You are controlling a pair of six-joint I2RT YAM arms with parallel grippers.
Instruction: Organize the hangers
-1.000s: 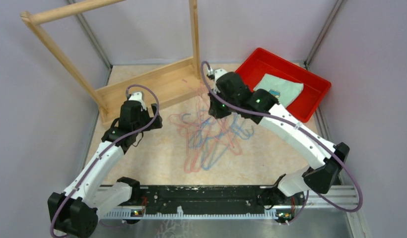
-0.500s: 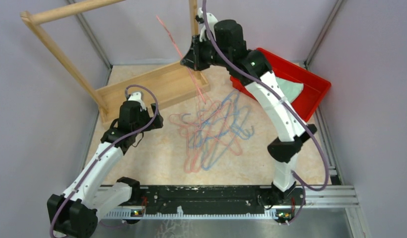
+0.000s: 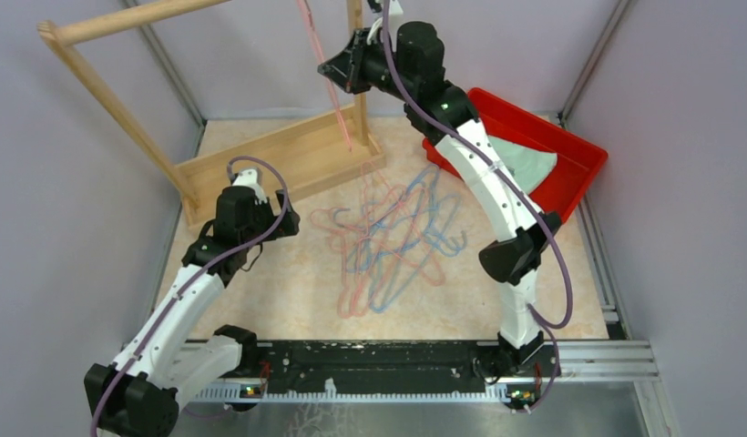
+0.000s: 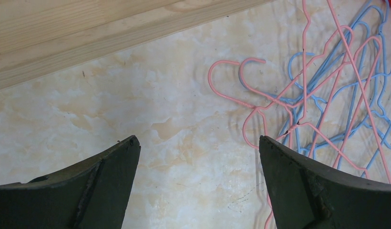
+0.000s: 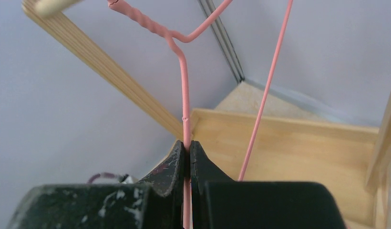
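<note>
1. A light wooden clothes rack (image 3: 279,155) with a flat base board stood at the far left of the beige marbled tabletop (image 3: 288,291). One of its upright posts (image 3: 356,82) rose just beside the right gripper (image 3: 326,68).
2. A red plastic tray (image 3: 575,177) sat at the far right, with a folded pale green cloth (image 3: 525,159) lying in it.
3. A tangled pile of thin pink and light blue wire hangers (image 3: 393,241) lay flat mid-table, between the rack's base and the arms' bases.
4. The right arm reached high and far, its elbow bent to the right of the pile. Its jaws were pinched tight on one shoulder wire of one pink wire hanger (image 5: 184,95), below the twisted part, and the hanger hung over the rack's base. Whether its lower end touched the wood was unclear.
5. The left arm stretched forward low near the rack's base. The left gripper (image 4: 198,140) pointed down at bare tabletop with its jaws spread wide, holding nothing, and the pile's pink hooks lay just right of it.
</note>
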